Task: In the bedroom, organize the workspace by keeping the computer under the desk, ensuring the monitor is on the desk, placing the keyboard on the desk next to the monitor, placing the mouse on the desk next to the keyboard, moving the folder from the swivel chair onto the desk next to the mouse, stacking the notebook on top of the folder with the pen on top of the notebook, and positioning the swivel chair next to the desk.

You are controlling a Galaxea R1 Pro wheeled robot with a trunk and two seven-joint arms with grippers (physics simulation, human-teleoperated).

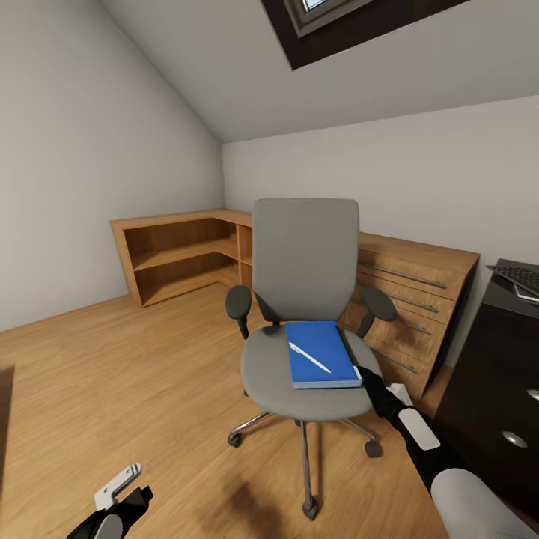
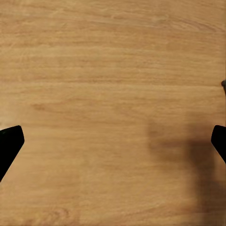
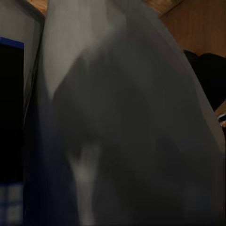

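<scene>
The grey swivel chair (image 1: 303,352) is standing on the wooden floor (image 1: 112,389) before the drawer unit (image 1: 419,299). A blue notebook (image 1: 322,353) is lying on its seat, a white pen (image 1: 309,357) resting on top. The right hand (image 1: 364,376) is reaching to the seat edge beside the notebook; its grip cannot be told. The left hand (image 2: 113,141) is hanging over bare floor, fingers (image 2: 9,143) spread wide. A keyboard (image 1: 518,278) is sitting on the dark surface (image 1: 498,352)
</scene>
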